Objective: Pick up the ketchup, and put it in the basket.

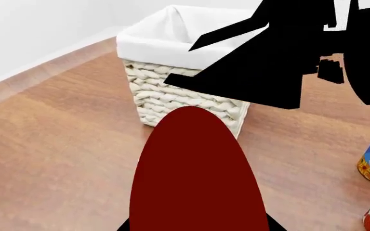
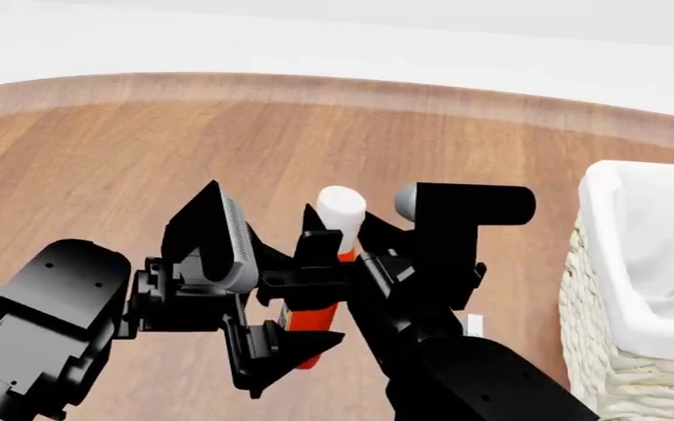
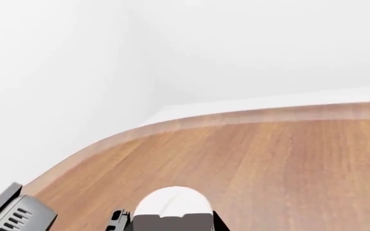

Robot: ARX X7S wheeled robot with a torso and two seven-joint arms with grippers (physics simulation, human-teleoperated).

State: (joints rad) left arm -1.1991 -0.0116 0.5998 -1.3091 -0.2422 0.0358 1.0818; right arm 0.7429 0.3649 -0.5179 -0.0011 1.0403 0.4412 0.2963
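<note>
The ketchup is held upright in the closed left gripper, left of the basket and well apart from it. Whether the right gripper is closed cannot be told. The bottle is judged light, smooth and squeezable; the mid-body is best held, gently.

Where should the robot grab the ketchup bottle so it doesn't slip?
Probably around the ketchup's red body below the white cap, coming from the side. The bottle stands upright and the body is wider than the cap. Both pincers crowd it; the left one grips it, but whether the right does too cannot be told.
</note>
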